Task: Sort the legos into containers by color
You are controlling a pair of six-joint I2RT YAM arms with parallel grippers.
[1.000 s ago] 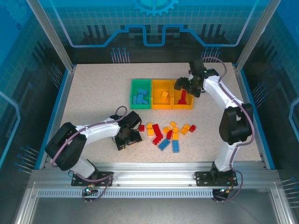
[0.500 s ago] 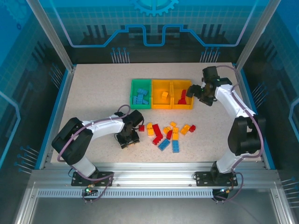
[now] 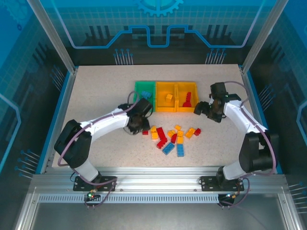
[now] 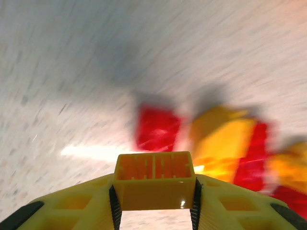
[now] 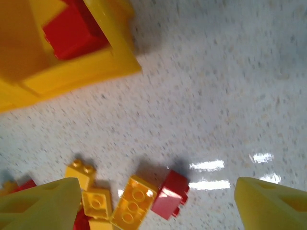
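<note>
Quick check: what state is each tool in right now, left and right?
Left tool: shut on a yellow brick.
Right tool: open, holding nothing.

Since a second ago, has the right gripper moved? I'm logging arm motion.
Yes. The right gripper was over the tray of red bricks; it has swung right and nearer, clear of that tray's right corner.

Left gripper (image 4: 154, 203): jaws pressed against both sides of a yellow-orange brick (image 4: 154, 179).
Farther off: blurred red brick (image 4: 156, 128); yellow and red bricks (image 4: 225, 143) to its right.
Surface: speckled table (image 4: 72, 72).
</note>
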